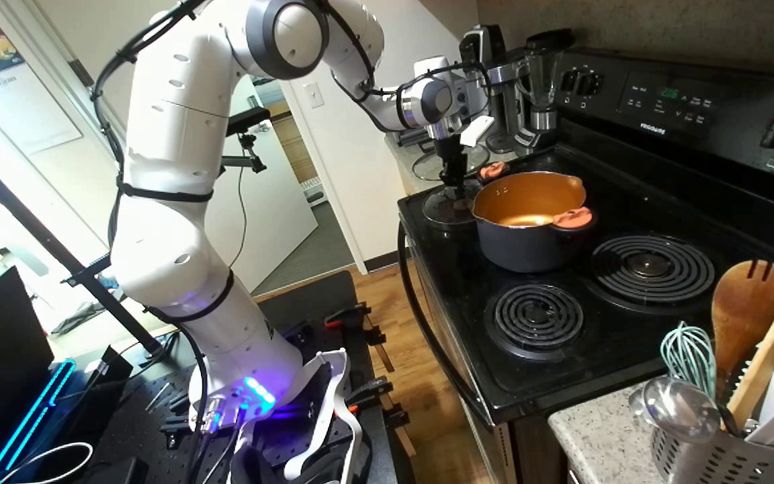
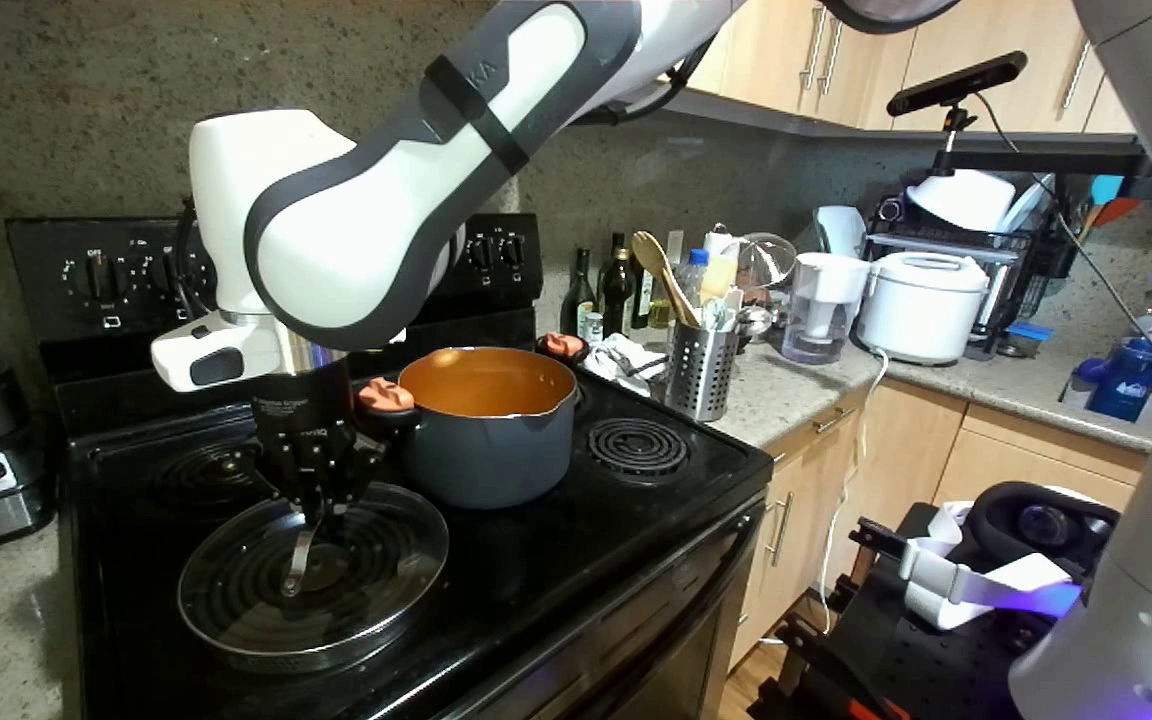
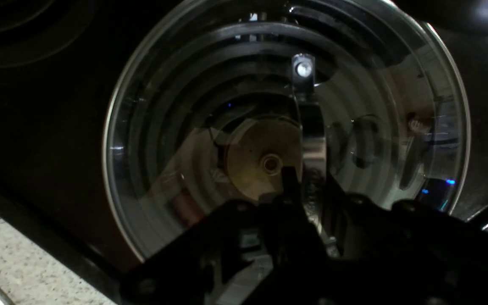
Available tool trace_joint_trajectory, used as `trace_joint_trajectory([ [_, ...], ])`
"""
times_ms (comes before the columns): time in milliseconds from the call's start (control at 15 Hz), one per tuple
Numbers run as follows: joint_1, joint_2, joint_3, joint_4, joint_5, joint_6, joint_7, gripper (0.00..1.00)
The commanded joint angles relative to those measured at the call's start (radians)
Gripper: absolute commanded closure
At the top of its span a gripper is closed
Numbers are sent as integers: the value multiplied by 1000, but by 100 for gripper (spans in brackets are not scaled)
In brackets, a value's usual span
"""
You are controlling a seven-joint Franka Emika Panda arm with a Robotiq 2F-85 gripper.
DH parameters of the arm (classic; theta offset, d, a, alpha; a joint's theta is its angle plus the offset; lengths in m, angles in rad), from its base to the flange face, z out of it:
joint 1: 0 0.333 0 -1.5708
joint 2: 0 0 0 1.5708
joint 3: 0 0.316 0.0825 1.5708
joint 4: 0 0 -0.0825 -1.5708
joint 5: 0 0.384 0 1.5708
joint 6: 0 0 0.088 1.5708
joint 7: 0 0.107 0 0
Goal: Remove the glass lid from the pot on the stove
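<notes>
The glass lid [image 2: 366, 595] lies over a coil burner at the front corner of the black stove [image 1: 602, 380], beside the pot. It also shows in an exterior view [image 1: 435, 214] and in the wrist view [image 3: 172, 140], with a thin metal rim and an arched metal strap handle. My gripper [image 2: 324, 512] points down at the lid's middle; in the wrist view its fingers [image 3: 309, 174] stand close on both sides of the strap and appear shut on it. The dark grey pot [image 1: 525, 245] stands uncovered, its orange inside showing; it also shows in an exterior view [image 2: 501, 455].
Pinkish-red grips [image 1: 572, 217] sit on the pot's handles, one close to my gripper. Another round glass lid [image 1: 427, 165] lies on the counter by the blender [image 1: 540, 101]. Two burners [image 1: 539, 316] show in front of the pot in an exterior view. A utensil holder [image 2: 701, 372] stands on the counter beside the stove.
</notes>
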Motion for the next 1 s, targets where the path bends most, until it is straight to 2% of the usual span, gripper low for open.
trace_joint_trajectory([
  [0,2,-5,3,29,-11,-41,2,87],
  [67,2,-6,2,29,-10,-44,4,60],
  [200,-1,-7,6,33,1,-48,9,52],
  [667,-1,-28,18,46,4,-75,-1,1],
  [933,1,-72,37,23,15,-77,6,0],
])
